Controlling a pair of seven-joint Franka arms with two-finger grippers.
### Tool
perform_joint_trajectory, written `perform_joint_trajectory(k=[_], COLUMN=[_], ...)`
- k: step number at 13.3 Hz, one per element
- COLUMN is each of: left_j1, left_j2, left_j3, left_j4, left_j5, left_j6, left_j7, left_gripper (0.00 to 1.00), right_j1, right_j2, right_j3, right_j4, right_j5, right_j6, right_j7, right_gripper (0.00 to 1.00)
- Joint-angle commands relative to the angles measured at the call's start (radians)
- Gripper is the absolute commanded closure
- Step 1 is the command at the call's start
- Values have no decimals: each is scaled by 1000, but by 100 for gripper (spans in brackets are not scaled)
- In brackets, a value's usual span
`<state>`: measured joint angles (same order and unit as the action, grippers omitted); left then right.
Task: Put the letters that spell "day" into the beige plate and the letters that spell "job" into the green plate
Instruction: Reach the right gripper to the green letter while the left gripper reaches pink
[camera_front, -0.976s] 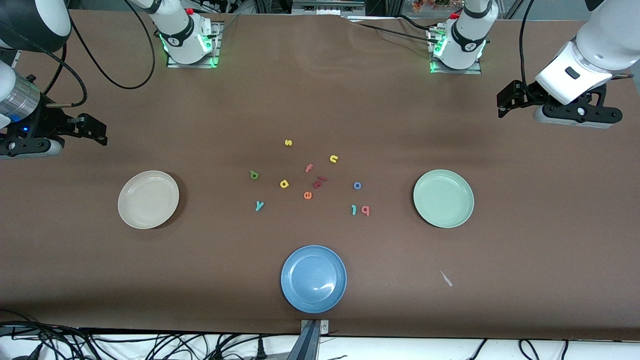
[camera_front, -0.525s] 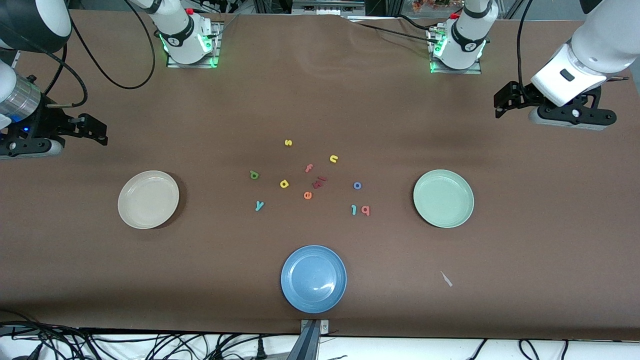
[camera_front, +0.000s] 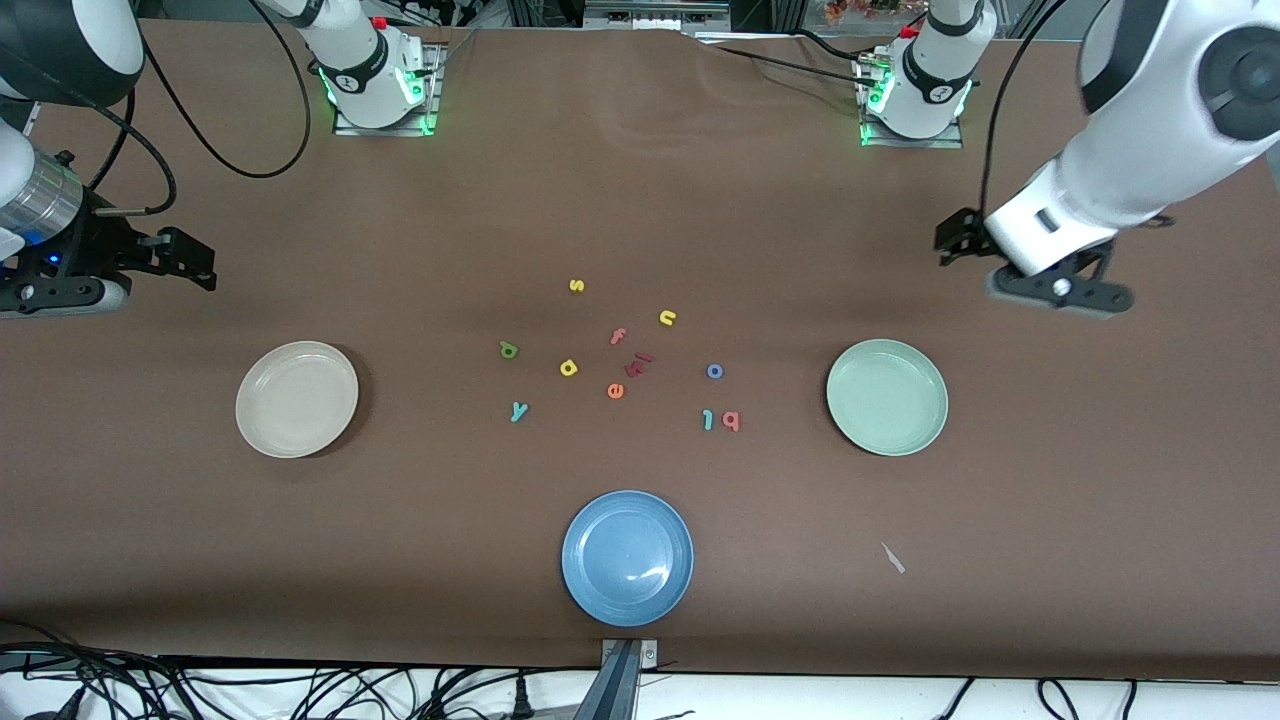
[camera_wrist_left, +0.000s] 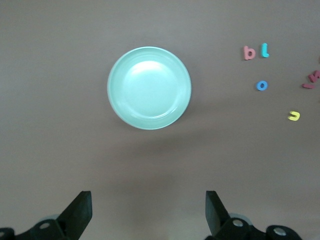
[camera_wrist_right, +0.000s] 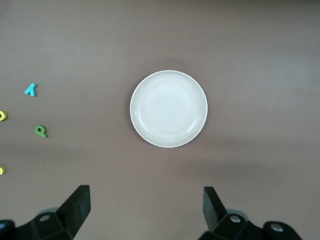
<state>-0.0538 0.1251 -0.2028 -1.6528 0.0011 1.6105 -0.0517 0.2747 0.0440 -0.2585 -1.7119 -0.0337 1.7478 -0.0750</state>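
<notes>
The right gripper (camera_front: 190, 262) is hanging over the bare brown table (camera_front: 640, 180) at the right arm's end, its fingers (camera_wrist_right: 75, 207) spread wide and holding nothing; this arm is waiting. Nearer the front camera, the beige plate (camera_front: 297, 399) is sitting empty, well apart from the letters. Toward the middle, the green looped letter (camera_front: 509, 350), the teal "y" (camera_front: 518, 410) and the yellow looped letter (camera_front: 569, 368) are lying loose on the table, none of them in a plate. The yellow "s" (camera_front: 576, 285) is lying farther from the camera, the blue plate (camera_front: 627, 557) is sitting nearest to it, and the salmon "f" (camera_front: 618, 336), the orange "e" (camera_front: 615, 390), a dark red pair (camera_front: 638, 364) and the yellow "n" (camera_front: 668, 318) are scattered between. The teal "j" (camera_front: 707, 420) and the salmon "b" (camera_front: 731, 421) are lying just beside each other, with the blue "o" (camera_front: 715, 371) a little farther from the camera. The green plate (camera_front: 887, 396) is sitting empty toward the left arm's end. The left gripper (camera_front: 1050, 285) is hovering over the bare table close to that plate, its fingers (camera_wrist_left: 80, 212) spread apart and empty.
</notes>
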Motion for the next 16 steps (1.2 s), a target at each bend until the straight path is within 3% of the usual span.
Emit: perform_joint_trajectory(k=[1,5,10,13,16], left_j1=[-70,-116,-197,-210,-212], left_j2=[186,457,686,780,808], left_j3=[-7,-18,-17,-14,-14], left_j4=[177,353,363,366,366], left_j5=[-12,-15,-3,-6,-6], left_j6=[-18,40,429,610,646], left_j7=[9,18,96,356,642], left_gripper=[0,0,0,0,0], right_j1=[1,3,4,12,29], right_j2=[-16,-16,-10,2,20], right_j3=[1,2,5,10,12], right_j4=[-17,-15,-12,-9,-9], right_j5=[-6,-6,-6,-5,9], right_j6=[1,1,-19,-21,-22], right_j7=[14,15,14,15,15], right_gripper=[0,0,0,0,0])
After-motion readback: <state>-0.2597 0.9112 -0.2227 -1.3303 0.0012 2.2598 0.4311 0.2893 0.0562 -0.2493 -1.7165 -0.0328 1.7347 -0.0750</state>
